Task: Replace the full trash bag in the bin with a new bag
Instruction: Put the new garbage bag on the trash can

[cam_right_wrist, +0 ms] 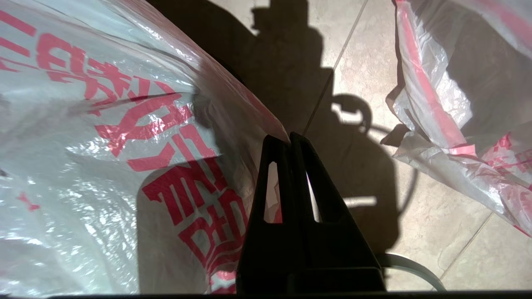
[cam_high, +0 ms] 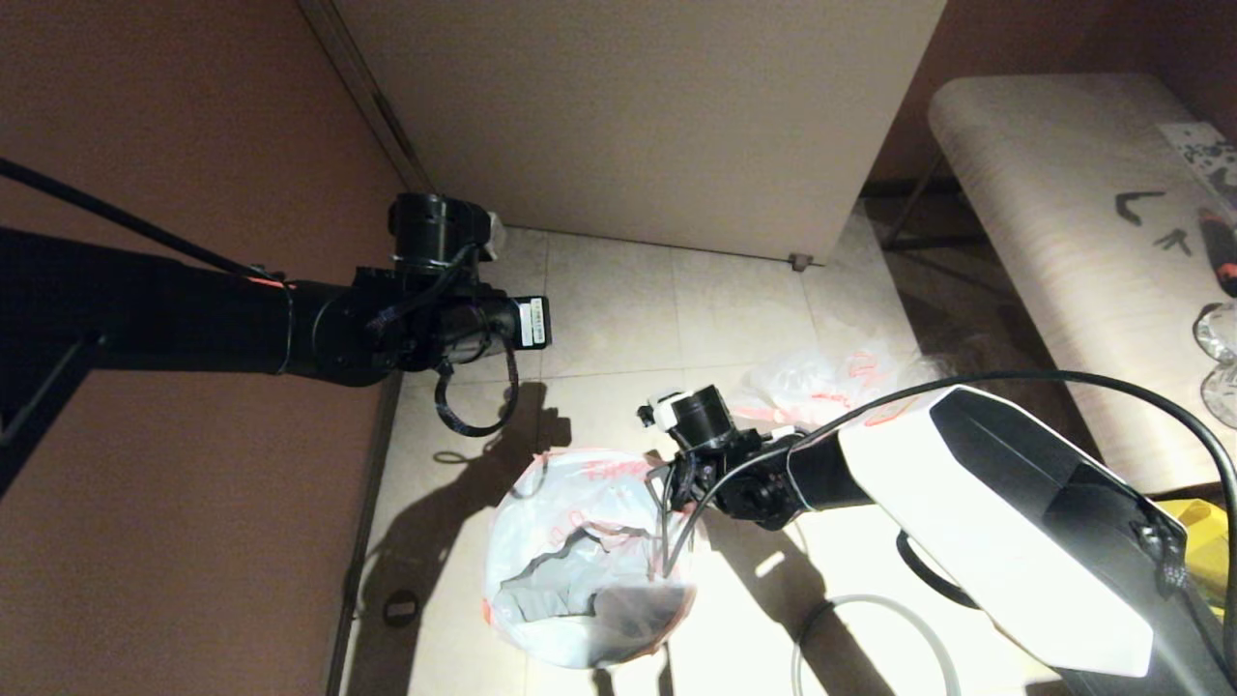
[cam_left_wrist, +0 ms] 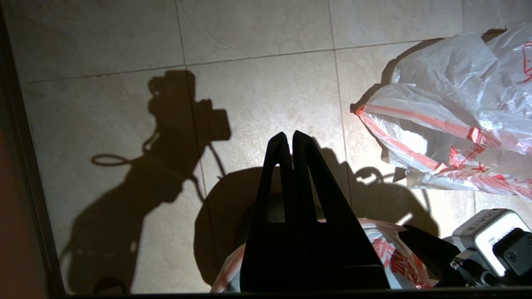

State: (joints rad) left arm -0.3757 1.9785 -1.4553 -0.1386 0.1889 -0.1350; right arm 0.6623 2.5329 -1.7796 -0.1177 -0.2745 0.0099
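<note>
The new bag (cam_high: 570, 541), white plastic with red print, stands open-mouthed over the bin, which it hides almost wholly; grey folds and a dark bottom show inside. My right gripper (cam_right_wrist: 289, 136) is at the bag's right rim (cam_high: 667, 522), shut on the edge of the plastic (cam_right_wrist: 232, 104). The full trash bag (cam_high: 831, 387) (cam_left_wrist: 449, 108), puffed and crumpled, lies on the tiles behind the right wrist and also shows beside the left gripper. My left gripper (cam_left_wrist: 289, 135) hangs shut and empty above the floor at the bin's far left side. The bin's grey rim ring (cam_high: 875, 597) lies on the floor.
A pale cabinet (cam_high: 657, 116) stands at the back and a brown wall runs along the left. A light bench (cam_high: 1053, 242) with small items is at the right, with a yellow bag (cam_high: 1203, 541) below it. A small dark ring (cam_high: 400, 607) lies by the wall.
</note>
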